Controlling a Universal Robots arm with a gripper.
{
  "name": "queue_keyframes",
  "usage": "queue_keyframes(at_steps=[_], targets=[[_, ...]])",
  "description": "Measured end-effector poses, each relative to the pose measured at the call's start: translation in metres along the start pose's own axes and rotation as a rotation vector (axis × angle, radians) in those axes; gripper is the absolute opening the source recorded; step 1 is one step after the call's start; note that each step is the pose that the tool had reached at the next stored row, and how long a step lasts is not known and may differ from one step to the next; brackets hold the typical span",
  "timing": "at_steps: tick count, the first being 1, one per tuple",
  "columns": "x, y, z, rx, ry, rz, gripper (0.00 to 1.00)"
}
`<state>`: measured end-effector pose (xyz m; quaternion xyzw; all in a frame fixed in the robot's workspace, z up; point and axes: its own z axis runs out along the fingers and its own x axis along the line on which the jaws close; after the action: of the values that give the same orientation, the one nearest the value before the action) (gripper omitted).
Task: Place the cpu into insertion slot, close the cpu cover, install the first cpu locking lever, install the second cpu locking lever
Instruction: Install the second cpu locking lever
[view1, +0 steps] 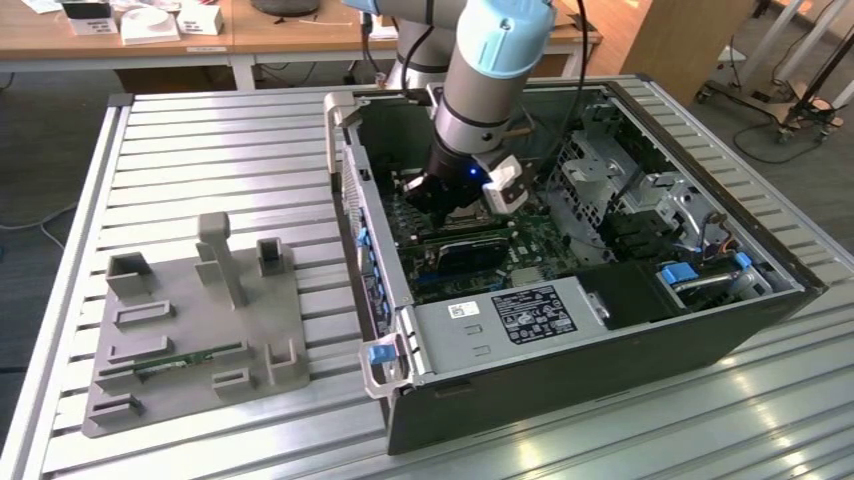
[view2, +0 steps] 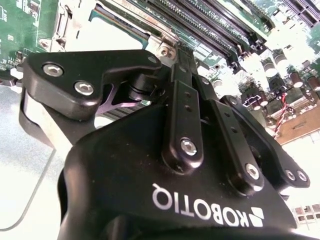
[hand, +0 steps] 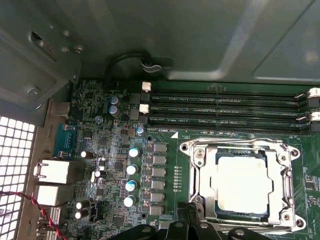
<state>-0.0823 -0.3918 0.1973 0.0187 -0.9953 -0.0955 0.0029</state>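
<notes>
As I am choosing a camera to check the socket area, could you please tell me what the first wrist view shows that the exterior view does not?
First wrist view: the cpu lies in the insertion slot, with the cpu cover framing it.

Exterior view: the arm reaching into the open computer case, and a grey fixture block on the slatted table.

Both: green motherboard and gripper.

The cpu sits in the insertion slot, framed by the closed cpu cover.
</notes>
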Motion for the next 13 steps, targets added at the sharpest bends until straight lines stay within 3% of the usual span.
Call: queue_keyframes(at_steps=[13], targets=[[0.0, -0.0012, 0.0044, -0.0143, 0.0009, -0.008, 0.1]])
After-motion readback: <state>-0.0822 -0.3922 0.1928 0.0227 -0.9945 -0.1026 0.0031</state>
